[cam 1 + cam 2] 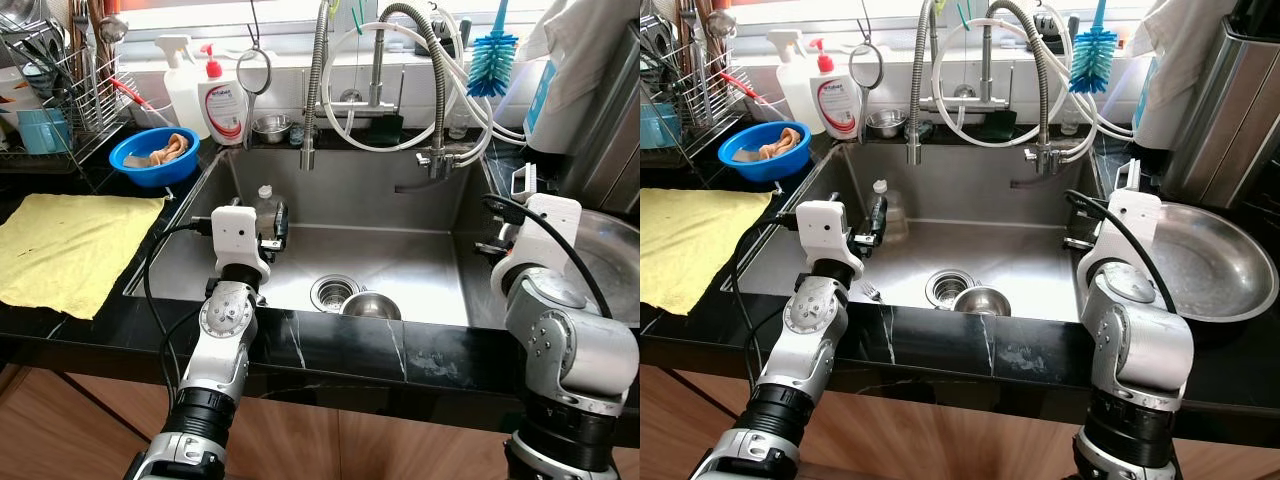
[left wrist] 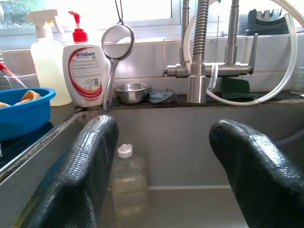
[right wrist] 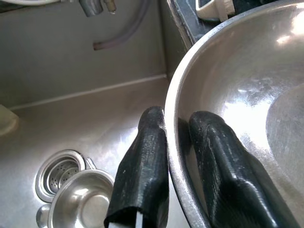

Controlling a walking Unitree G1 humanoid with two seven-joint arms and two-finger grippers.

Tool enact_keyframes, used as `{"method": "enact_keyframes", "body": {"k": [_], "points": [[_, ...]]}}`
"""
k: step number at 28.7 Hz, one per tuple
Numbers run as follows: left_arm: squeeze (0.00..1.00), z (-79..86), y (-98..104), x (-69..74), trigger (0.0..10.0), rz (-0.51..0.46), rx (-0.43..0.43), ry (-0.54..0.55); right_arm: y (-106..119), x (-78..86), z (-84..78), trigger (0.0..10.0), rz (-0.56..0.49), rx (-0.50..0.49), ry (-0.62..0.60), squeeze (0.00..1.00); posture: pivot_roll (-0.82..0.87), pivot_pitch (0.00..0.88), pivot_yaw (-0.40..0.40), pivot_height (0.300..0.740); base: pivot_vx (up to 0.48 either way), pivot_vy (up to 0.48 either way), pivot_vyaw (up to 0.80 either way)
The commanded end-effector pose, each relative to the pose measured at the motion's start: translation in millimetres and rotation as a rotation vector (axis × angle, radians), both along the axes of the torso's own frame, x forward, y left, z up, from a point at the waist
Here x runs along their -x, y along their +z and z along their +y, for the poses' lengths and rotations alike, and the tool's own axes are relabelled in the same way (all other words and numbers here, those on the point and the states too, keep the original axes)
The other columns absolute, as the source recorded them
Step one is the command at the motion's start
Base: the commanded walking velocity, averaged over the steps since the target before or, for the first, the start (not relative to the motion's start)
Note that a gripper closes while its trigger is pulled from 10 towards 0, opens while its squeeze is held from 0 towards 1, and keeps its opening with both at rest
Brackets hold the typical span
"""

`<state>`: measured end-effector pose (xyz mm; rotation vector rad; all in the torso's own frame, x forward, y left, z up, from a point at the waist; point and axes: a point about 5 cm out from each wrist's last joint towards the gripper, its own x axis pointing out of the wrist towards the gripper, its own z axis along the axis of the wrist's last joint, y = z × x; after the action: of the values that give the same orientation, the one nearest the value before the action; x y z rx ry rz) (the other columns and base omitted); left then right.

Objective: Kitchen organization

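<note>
A wide steel bowl (image 1: pixel 1205 262) rests on the counter to the right of the sink (image 1: pixel 400 250). My right gripper (image 3: pixel 176 118) is shut on its near-left rim, one finger inside and one outside. My left gripper (image 2: pixel 164 128) hovers open over the left part of the sink, with nothing between its fingers. Just beyond it a clear plastic bottle (image 2: pixel 127 180) with a white cap stands on the sink floor. A small steel bowl (image 1: pixel 371 305) lies beside the drain (image 1: pixel 333 291). A fork (image 1: pixel 869 292) lies at the sink's near-left edge.
A yellow cloth (image 1: pixel 70 245) covers the left counter. Behind it are a blue bowl (image 1: pixel 152 156), a soap bottle (image 1: pixel 223 105) and a dish rack (image 1: pixel 55 90). Faucet hoses (image 1: pixel 312 90) hang over the back of the sink, and a blue brush (image 1: pixel 492 60) hangs there too.
</note>
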<state>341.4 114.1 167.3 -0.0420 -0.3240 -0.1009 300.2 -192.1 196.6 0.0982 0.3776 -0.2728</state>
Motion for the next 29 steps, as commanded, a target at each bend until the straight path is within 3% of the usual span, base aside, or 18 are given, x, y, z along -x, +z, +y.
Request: {"method": "enact_keyframes", "body": {"k": [1,8,16,18,20,22,25,29], "points": [[0.00,3.2,7,-3.1,10.0,-0.024,-0.005,0.003,8,-5.3,15.5,0.0,-0.057,-0.032,0.085,0.00,-0.32,0.000,0.054,0.740,0.000,0.000,0.00],[0.00,4.4,7,-3.9,10.0,-0.025,-0.006,0.007,9,-5.8,29.2,0.0,-0.075,-0.039,0.149,0.00,-0.32,0.000,0.055,0.740,0.000,0.000,0.00],[0.00,5.0,6,-4.2,10.0,-0.023,-0.003,0.009,19,-3.0,64.0,0.0,-0.163,-0.033,0.429,0.00,-0.32,0.000,0.057,0.740,0.000,0.000,0.00],[0.00,4.9,6,-4.0,10.0,-0.022,-0.001,0.011,22,1.5,80.8,0.0,-0.201,-0.044,0.556,0.00,-0.32,0.000,0.057,0.740,0.000,0.000,0.00],[0.00,4.9,6,-4.0,10.0,-0.022,-0.001,0.011,22,1.5,80.8,0.0,-0.201,-0.044,0.556,0.00,-0.32,0.000,0.057,0.740,0.000,0.000,0.00],[0.00,5.1,6,-3.5,10.0,-0.024,0.002,0.016,26,5.3,91.2,0.0,-0.237,-0.053,0.646,0.00,-0.32,0.000,0.056,0.740,0.000,0.000,0.00],[0.00,5.2,6,-3.4,10.0,-0.024,0.003,0.017,26,6.0,92.9,0.0,-0.245,-0.055,0.663,0.00,-0.32,0.000,0.056,0.740,0.000,0.000,0.00],[0.00,7.9,6,-2.5,10.0,-0.030,0.009,0.044,27,9.0,103.7,0.0,-0.273,-0.058,0.772,0.00,-0.31,0.000,0.051,0.740,0.000,0.000,0.00]]}}
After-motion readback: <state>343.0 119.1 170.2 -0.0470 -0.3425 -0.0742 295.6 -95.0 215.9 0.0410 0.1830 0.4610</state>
